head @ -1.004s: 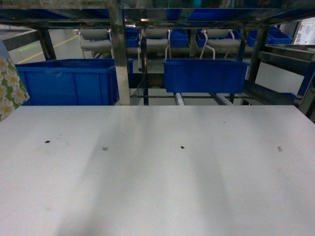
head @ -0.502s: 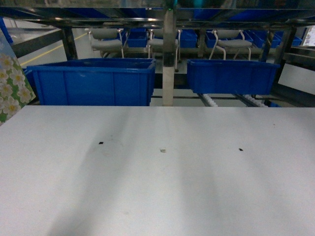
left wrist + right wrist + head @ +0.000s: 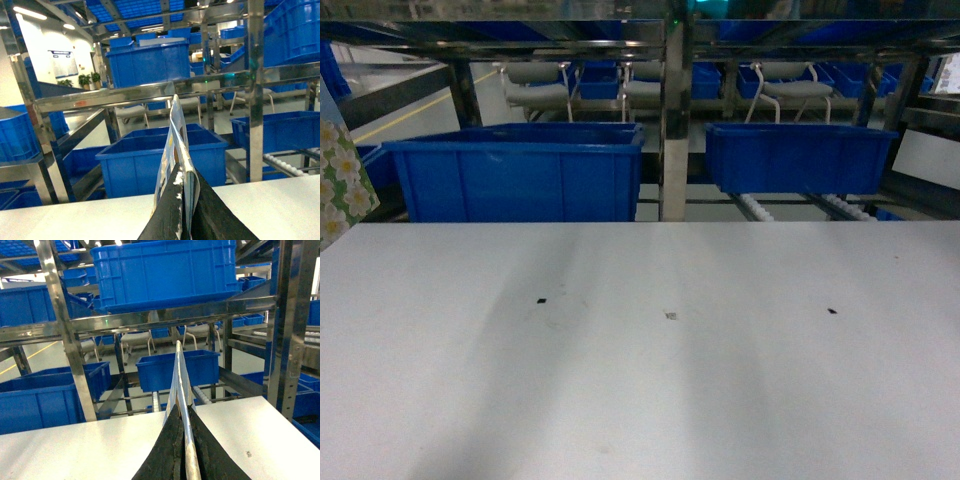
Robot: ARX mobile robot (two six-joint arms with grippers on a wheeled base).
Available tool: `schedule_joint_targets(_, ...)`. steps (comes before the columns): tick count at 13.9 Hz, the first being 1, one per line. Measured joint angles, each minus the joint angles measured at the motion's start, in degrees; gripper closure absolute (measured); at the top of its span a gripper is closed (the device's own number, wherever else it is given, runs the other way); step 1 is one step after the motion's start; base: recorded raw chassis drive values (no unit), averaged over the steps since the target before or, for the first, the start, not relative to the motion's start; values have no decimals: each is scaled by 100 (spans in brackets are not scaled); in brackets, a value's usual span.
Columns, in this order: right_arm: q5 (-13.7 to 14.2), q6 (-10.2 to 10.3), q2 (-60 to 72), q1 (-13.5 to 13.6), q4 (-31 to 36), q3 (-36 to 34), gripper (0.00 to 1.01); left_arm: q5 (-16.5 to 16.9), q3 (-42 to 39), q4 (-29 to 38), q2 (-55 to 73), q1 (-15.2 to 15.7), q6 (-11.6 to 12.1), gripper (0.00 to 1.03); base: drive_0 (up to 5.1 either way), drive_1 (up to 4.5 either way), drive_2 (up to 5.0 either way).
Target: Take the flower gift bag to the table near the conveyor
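Flower gift bag [image 3: 340, 175]: seen at the far left edge of the head view as a green panel printed with white and yellow blossoms, raised at the far left corner of the table; only a sliver is shown there
Bag in left wrist view [image 3: 176, 150]: seen edge-on, upright, with a printed side and a pale rim rising between the two dark fingers
Left gripper [image 3: 183, 210]: clenched on the bag's edge, the jaws pressed against either face of the thin panel
Table [image 3: 640, 380]: a wide plain white top filling the lower half of the head view, with a few tiny dark marks in a row across its middle
Large blue bin [image 3: 515, 172]: set behind the table's far edge, left of centre, on the lower level of the racking
Steel post [image 3: 674, 120]: an upright of the racking standing between the two bins, just behind the table's far edge
Smaller blue bin [image 3: 800, 155]: placed to the right of the post, on a lane of white rollers
Conveyor [image 3: 760, 207]: stainless frame with white roller lanes directly beyond the table, more blue bins and grey chairs being visible deeper in
Right gripper [image 3: 181, 450]: closed on a thin pale sheet edge that stands upright between its dark fingers; whether that edge belongs to the same bag cannot be told
Thin pale edge [image 3: 179, 375]: held vertical above the white top, with the racking behind it
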Motion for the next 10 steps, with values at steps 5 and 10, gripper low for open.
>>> schedule_joint_targets(5,-26,0,0,0,17,0,99,-9,0,7,-7,11,-2,101,-165,422,-290)
schedule_joint_targets(10,-24,0,24,2,0,0,99,-7,0,0,13,4,0,101,-18,228,-265)
